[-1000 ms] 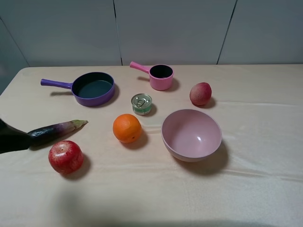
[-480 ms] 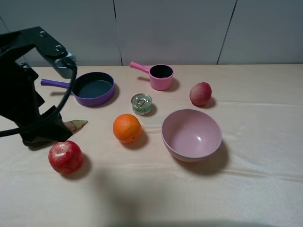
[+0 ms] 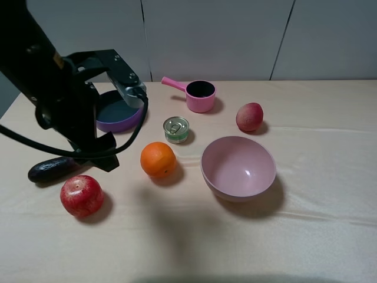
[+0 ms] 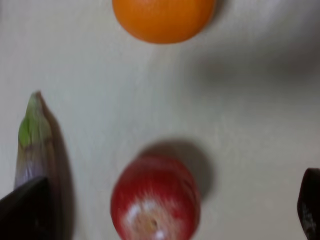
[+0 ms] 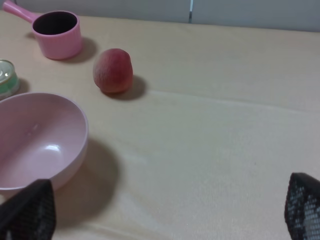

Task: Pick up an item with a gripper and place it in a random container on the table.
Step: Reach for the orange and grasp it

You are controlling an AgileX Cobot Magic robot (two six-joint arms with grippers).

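The orange (image 3: 158, 160) sits on the beige table (image 3: 306, 236) near the middle, and also shows in the left wrist view (image 4: 164, 20). The small pink saucepan cup (image 3: 200, 96) stands upright at the back, handle pointing left; it also shows in the right wrist view (image 5: 56, 34). My left gripper (image 3: 107, 154) hangs above the cloth just left of the orange. In its wrist view the left gripper (image 4: 165, 212) is open and empty, fingers wide apart. My right gripper (image 5: 165, 210) is open and empty, and is out of the exterior high view.
A red apple (image 3: 82, 196) and an eggplant (image 3: 50, 169) lie at the left, below my left arm. A purple frying pan (image 3: 121, 115) is partly hidden behind that arm. A small tin can (image 3: 176, 130), a large pink bowl (image 3: 238, 168) and a peach (image 3: 250, 117) stand to the right.
My left arm has swung in from the left edge and moved right toward the orange. It now hides the pan's handle and the eggplant's tip. No object has moved.
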